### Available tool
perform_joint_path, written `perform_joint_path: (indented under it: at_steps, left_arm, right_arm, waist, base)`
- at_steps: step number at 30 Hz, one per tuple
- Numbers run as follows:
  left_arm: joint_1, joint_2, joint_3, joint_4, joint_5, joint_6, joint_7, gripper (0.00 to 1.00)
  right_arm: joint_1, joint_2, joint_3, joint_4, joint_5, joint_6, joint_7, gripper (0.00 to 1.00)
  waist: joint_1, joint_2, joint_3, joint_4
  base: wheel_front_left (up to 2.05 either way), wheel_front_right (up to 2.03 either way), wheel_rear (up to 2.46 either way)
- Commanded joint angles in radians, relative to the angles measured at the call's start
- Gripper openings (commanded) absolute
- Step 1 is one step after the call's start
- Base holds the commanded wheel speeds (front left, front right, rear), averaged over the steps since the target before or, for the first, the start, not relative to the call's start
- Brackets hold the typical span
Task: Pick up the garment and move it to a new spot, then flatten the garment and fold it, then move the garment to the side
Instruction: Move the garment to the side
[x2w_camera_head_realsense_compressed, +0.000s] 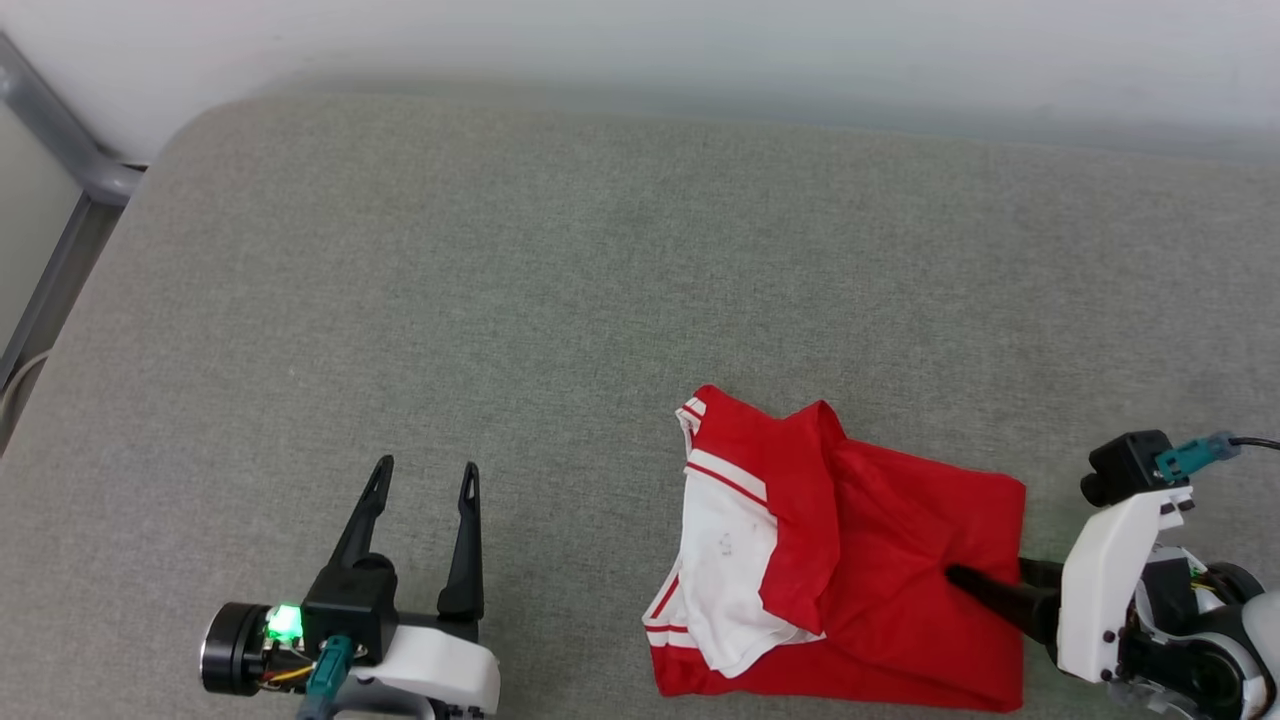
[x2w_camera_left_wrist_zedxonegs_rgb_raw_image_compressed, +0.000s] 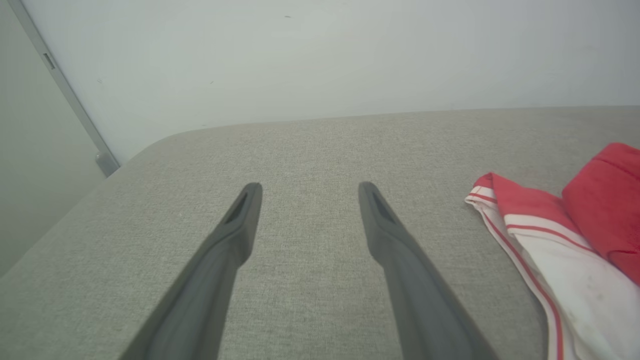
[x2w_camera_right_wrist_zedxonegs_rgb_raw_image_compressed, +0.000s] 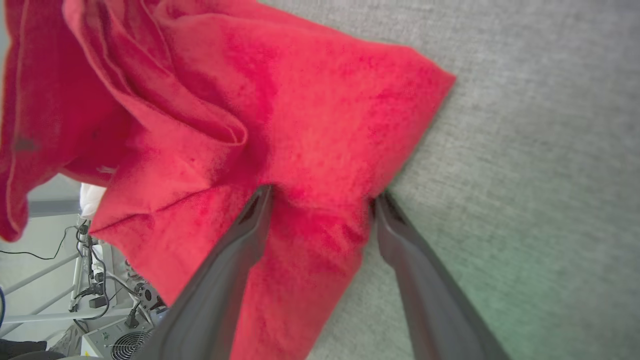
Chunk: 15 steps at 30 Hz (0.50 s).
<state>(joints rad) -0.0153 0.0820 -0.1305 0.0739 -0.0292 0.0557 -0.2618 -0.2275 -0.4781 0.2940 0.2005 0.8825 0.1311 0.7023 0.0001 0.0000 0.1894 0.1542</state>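
The garment (x2w_camera_head_realsense_compressed: 890, 540) lies folded on the grey padded surface (x2w_camera_head_realsense_compressed: 560, 300) at the lower right, red with a white sleeve and striped trim on its left side. My right gripper (x2w_camera_head_realsense_compressed: 965, 578) is open at the garment's right edge. In the right wrist view one of its fingers (x2w_camera_right_wrist_zedxonegs_rgb_raw_image_compressed: 235, 250) rests on the red cloth (x2w_camera_right_wrist_zedxonegs_rgb_raw_image_compressed: 310, 110) and the other touches the cloth's border, with my right gripper (x2w_camera_right_wrist_zedxonegs_rgb_raw_image_compressed: 322, 196) straddling that edge. My left gripper (x2w_camera_head_realsense_compressed: 427, 468) is open over bare surface, well left of the garment. The left wrist view shows my left gripper (x2w_camera_left_wrist_zedxonegs_rgb_raw_image_compressed: 310, 187) empty, with the garment (x2w_camera_left_wrist_zedxonegs_rgb_raw_image_compressed: 560, 250) to its right.
A pale wall (x2w_camera_head_realsense_compressed: 640, 50) runs behind the surface, and a grey metal frame (x2w_camera_head_realsense_compressed: 70, 150) stands at the far left. Past the surface's near edge, cables and a fan unit (x2w_camera_right_wrist_zedxonegs_rgb_raw_image_compressed: 125, 345) sit on the floor. Bare surface spreads across the middle and the left.
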Motion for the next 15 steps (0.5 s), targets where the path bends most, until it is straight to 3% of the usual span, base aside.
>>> perform_joint_path:
  at_steps: [1,10,11,12,15]
  left_arm:
    - [-0.019,-0.004,-0.002,0.000,0.002,-0.001,-0.004,1.00]
    - [-0.040,-0.009,-0.003,0.007,-0.004,-0.001,-0.004,1.00]
    - [-0.040,-0.009,-0.002,0.007,-0.005,0.001,-0.004,1.00]
    - [-0.039,-0.010,-0.001,0.008,-0.006,0.002,-0.004,1.00]
    - [-0.034,-0.011,0.002,0.012,-0.007,0.003,-0.004,1.00]
  right_arm:
    - [-0.010,0.009,0.011,0.014,0.004,-0.001,-0.008,1.00]
    - [-0.013,0.019,0.135,0.110,0.016,-0.001,-0.087,0.97]
    - [-0.015,0.014,0.151,0.111,0.016,-0.001,-0.098,0.35]
    - [-0.019,0.011,0.162,0.113,0.019,-0.001,-0.111,0.00]
    - [-0.041,-0.005,0.183,0.103,0.021,-0.001,-0.157,0.00]
  waist:
    - [-0.0001,0.0000,0.010,0.007]
    - [-0.0001,0.0000,0.036,0.032]
    - [-0.0001,0.0000,0.037,0.032]
    - [-0.0001,0.0000,0.037,0.031]
    - [-0.0001,0.0000,0.034,0.027]
  base:
    - [0.00,0.00,0.00]
    - [0.00,0.00,0.00]
    - [0.00,0.00,0.00]
    - [0.00,0.00,0.00]
    - [0.00,0.00,0.00]
